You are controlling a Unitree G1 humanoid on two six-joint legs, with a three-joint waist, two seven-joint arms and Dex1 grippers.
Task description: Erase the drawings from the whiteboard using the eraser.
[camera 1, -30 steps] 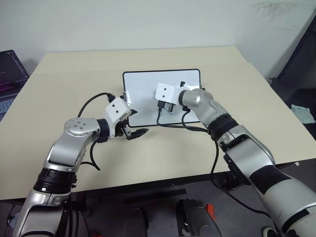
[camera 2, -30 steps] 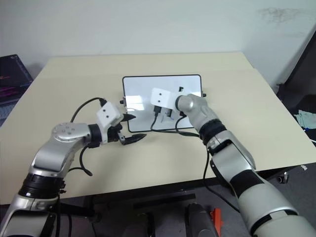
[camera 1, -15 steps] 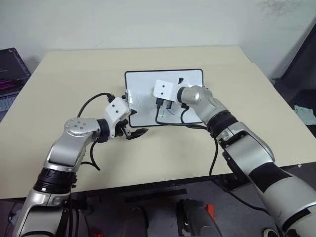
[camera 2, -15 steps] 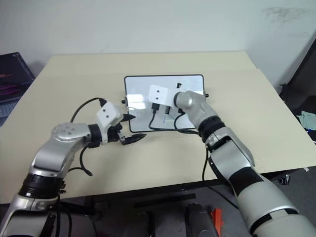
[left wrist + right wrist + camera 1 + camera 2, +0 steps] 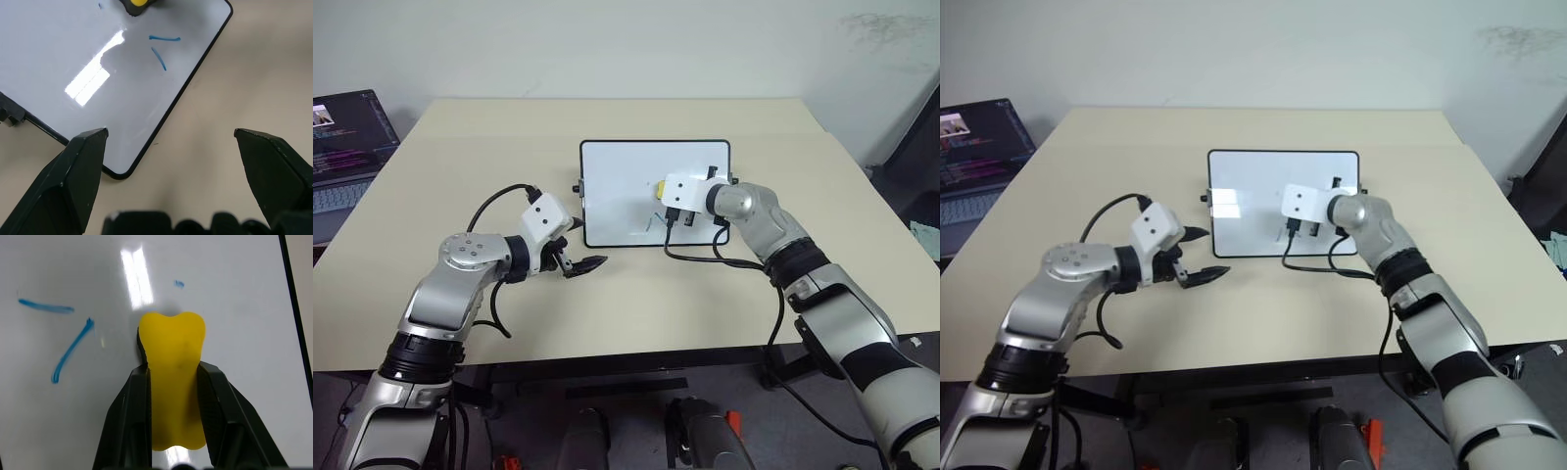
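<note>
**Eraser pressed on the board, blue strokes alongside**

Nearest us, the left gripper (image 5: 576, 257) hovers spread wide and empty over the bench (image 5: 636, 304), just off the near-left corner of the whiteboard (image 5: 617, 166). Farther in, the right gripper (image 5: 172, 374) is clenched on the yellow eraser (image 5: 174, 357), its fingers (image 5: 134, 406) squeezing both sides, the block on the white surface. The drawings (image 5: 63, 340), two blue strokes, sit just beside the eraser, with a tiny blue fleck beyond.
</note>
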